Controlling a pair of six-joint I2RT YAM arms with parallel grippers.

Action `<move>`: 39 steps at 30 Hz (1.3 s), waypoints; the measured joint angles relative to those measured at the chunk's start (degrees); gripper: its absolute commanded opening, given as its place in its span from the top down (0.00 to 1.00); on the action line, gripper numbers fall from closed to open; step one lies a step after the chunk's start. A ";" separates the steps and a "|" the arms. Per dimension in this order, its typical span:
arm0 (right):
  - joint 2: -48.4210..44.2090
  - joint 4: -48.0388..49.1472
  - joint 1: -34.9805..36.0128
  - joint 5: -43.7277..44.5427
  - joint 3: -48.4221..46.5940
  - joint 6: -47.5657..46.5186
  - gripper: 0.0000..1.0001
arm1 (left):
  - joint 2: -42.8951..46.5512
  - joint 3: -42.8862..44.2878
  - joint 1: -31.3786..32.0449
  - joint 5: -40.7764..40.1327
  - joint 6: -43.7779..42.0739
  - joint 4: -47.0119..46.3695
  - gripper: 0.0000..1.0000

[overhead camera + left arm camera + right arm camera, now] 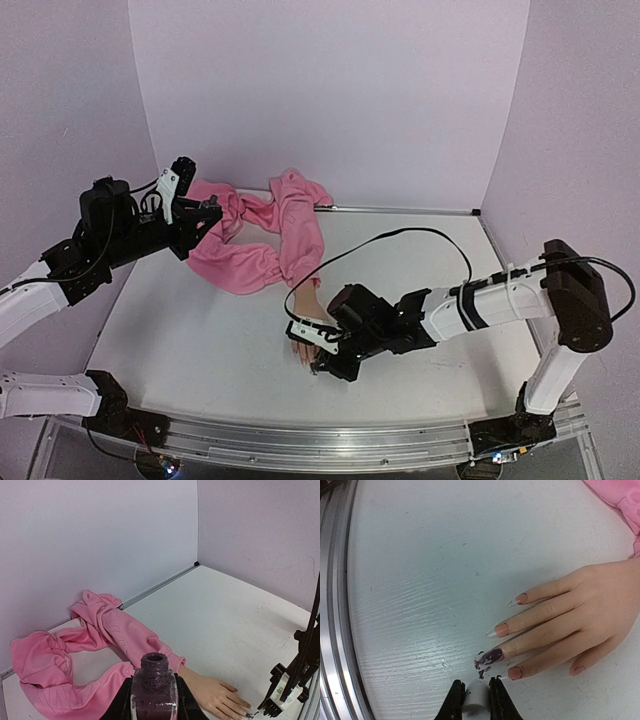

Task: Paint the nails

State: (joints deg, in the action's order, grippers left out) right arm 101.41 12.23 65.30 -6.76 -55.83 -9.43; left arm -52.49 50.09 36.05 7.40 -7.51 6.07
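A pale mannequin hand (303,331) (580,610) lies palm down on the white table, its wrist in a pink sleeve (262,240) (105,630). One nail (493,656) is dark purple, with smears on the table at its tip. The nails beside it (502,629) (514,672) are skin-toned. My right gripper (476,696) (326,362) is shut on a white brush cap (477,699), right at the fingertips below the dark nail. My left gripper (154,702) (200,213) hovers at the far left, shut on an uncapped purple polish bottle (154,682).
The pink cloth trails toward the back wall (330,90). A metal rail (300,440) runs along the near table edge. A black cable (420,235) loops over the table from the right arm. Lilac walls close in both sides.
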 measured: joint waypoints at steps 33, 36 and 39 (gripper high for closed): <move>0.33 1.57 0.02 1.95 -0.33 0.02 1.00 | 0.02 0.00 0.00 0.00 0.00 0.00 1.00; 0.52 1.66 0.02 1.92 -0.35 0.02 1.00 | 0.02 0.00 0.00 0.02 0.00 0.02 1.00; 0.61 2.05 0.02 1.92 -0.37 0.02 1.00 | 0.02 0.00 0.00 0.00 0.00 0.00 1.00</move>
State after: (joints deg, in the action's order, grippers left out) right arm 102.02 14.28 65.32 -4.84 -56.21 -9.41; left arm -52.47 50.09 36.05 7.40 -7.51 6.07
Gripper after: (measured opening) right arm 0.145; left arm 0.218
